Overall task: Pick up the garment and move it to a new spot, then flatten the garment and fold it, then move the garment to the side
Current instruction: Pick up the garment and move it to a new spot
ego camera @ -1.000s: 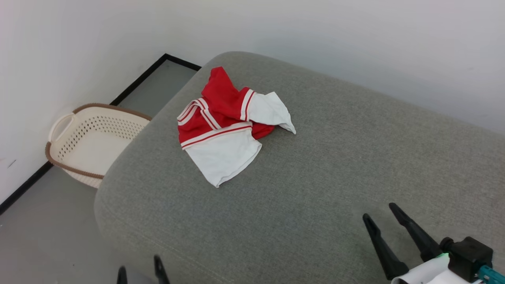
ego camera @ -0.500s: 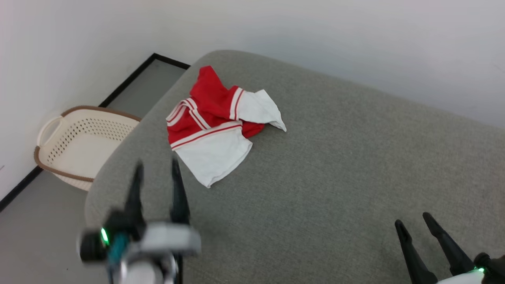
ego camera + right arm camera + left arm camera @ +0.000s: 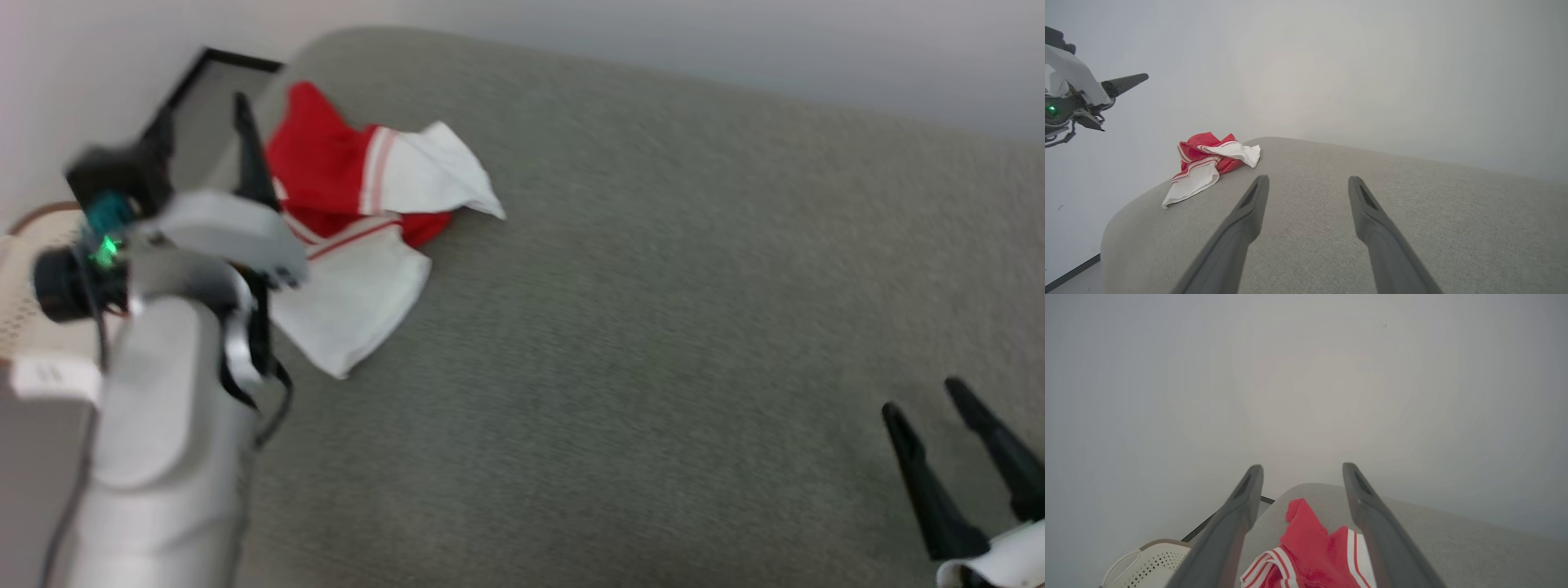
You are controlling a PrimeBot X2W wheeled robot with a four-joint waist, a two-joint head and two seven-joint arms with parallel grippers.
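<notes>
The left gripper has its two dark fingers spread wide, with nothing between them. In its wrist view they point level at the wall, with the garment low in the view. The right wrist view shows this gripper up in the air off the sofa's left end, clear of the cloth. The right gripper is also spread wide and empty, low over the sofa near its front right corner and well apart from the garment.

The sofa is a broad pad of grey woven fabric with rounded edges and corners. A plain white wall stands behind it and to its left. A black skirting runs along the foot of the wall, above a grey floor. A cream perforated basket with a brown rim sits on the floor past the sofa's left edge.

The garment lies crumpled near the sofa's far left corner. Its red body is bunched up. One white sleeve lies flat towards the front edge and another white flap points right. Red-and-white striped bands cross the folds. The head view is blurred.
</notes>
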